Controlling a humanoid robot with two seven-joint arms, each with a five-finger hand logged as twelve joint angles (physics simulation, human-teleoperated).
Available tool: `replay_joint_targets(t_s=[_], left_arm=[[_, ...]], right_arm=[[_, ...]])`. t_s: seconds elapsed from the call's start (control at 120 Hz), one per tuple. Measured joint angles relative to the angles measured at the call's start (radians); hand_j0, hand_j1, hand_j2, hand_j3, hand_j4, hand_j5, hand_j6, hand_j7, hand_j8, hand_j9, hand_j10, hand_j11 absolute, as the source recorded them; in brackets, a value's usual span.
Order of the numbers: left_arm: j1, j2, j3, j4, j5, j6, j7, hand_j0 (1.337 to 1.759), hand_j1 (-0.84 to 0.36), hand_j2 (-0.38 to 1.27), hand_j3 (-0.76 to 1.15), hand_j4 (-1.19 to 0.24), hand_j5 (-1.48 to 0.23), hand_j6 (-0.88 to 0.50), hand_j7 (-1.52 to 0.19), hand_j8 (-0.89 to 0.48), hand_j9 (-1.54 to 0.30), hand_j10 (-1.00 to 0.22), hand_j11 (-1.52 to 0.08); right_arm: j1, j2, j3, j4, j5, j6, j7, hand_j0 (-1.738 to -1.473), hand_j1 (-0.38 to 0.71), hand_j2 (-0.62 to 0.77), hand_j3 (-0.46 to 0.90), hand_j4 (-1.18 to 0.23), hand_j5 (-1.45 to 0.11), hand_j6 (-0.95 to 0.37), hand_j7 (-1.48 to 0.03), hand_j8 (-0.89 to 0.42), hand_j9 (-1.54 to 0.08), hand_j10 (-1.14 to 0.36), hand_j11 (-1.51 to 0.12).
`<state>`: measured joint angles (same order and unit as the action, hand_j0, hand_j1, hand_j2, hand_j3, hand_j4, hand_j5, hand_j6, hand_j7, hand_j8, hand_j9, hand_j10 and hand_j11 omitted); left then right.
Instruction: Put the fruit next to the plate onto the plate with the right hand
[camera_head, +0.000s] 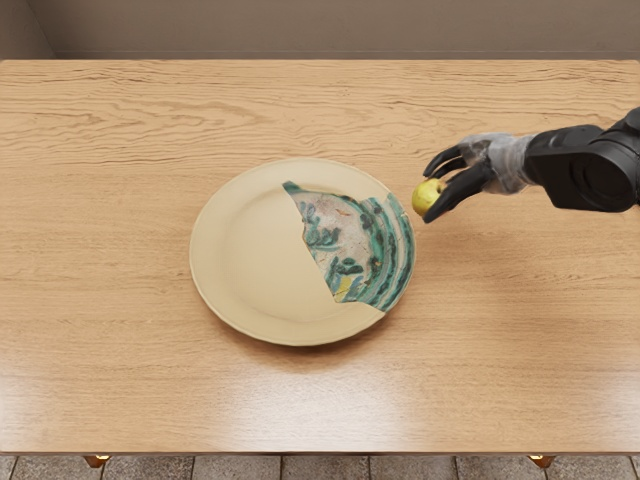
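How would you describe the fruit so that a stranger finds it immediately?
Find the large round plate in the middle of the wooden table. Just off its right rim, at the right hand, is the fruit: small, round, yellow-green, the only such thing.

Setting: a home dining room, rendered in simulation.
- Wooden table (120, 380), broad, with strong grain, filling most of the view.
- Cream dinner plate (250, 260), with a green painted section.
- Grey stone floor tiles (300, 468), showing below the near edge.
- Plain wall (300, 25) with a skirting board, behind.
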<state>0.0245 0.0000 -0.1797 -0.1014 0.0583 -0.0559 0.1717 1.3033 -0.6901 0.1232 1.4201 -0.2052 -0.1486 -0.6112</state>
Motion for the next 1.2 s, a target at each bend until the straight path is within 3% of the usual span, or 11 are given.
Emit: replay_joint_targets(t_s=[0.292, 0.583, 0.725, 0.875, 1.067, 1.2], left_arm=[[0.0, 0.0, 0.0, 0.0, 0.0, 0.0, 0.0, 1.658, 0.06, 0.05, 0.0, -0.24, -0.32, -0.24, -0.32, -0.24, -0.32, -0.24, -0.32], [0.0, 0.0, 0.0, 0.0, 0.0, 0.0, 0.0, 1.658, 0.06, 0.05, 0.0, -0.24, -0.32, -0.24, -0.32, -0.24, -0.32, -0.24, -0.32], [0.0, 0.0, 0.0, 0.0, 0.0, 0.0, 0.0, 1.658, 0.06, 0.05, 0.0, -0.24, -0.32, -0.24, -0.32, -0.24, -0.32, -0.24, -0.32], [0.0, 0.0, 0.0, 0.0, 0.0, 0.0, 0.0, 1.658, 0.06, 0.05, 0.0, -0.24, -0.32, -0.24, -0.32, -0.24, -0.32, -0.24, -0.32], [0.0, 0.0, 0.0, 0.0, 0.0, 0.0, 0.0, 1.658, 0.06, 0.05, 0.0, -0.24, -0.32, -0.24, -0.32, -0.24, -0.32, -0.24, -0.32], [0.0, 0.0, 0.0, 0.0, 0.0, 0.0, 0.0, 1.658, 0.06, 0.05, 0.0, -0.24, -0.32, -0.24, -0.32, -0.24, -0.32, -0.24, -0.32]], right_arm=[[-0.019, 0.2, 0.048, -0.097, 0.01, 0.051, 0.0, -1.658, 0.3, 0.48, 0.0, -0.84, -1.22, -0.41, -1.13, -0.33, -1.21, -0.74, -1.23], [-0.005, 0.301, 0.052, -0.083, 0.01, 0.003, 0.001, -1.658, 0.32, 0.49, 0.0, -0.83, -1.19, -0.39, -1.12, -0.33, -1.19, -0.74, -1.21], [0.003, 0.325, 0.052, -0.082, 0.006, -0.029, 0.001, -1.658, 0.16, 0.24, 0.0, -0.58, -0.81, -0.35, -0.77, -0.3, -0.81, -0.55, -0.82], [0.015, 0.336, 0.052, -0.084, 0.005, -0.042, 0.0, -1.658, -0.04, 0.11, 0.0, -0.33, -0.45, -0.22, -0.44, -0.2, -0.45, -0.31, -0.46], [0.017, 0.335, 0.061, -0.08, 0.005, -0.041, 0.0, -1.658, -0.19, 0.03, 0.0, -0.16, -0.23, -0.12, -0.22, -0.11, -0.22, -0.16, -0.23], [-0.065, 0.28, 0.224, -0.026, 0.08, 0.101, 0.0, -1.658, -0.24, 0.01, 0.0, -0.11, -0.15, -0.09, -0.14, -0.08, -0.15, -0.11, -0.15]])
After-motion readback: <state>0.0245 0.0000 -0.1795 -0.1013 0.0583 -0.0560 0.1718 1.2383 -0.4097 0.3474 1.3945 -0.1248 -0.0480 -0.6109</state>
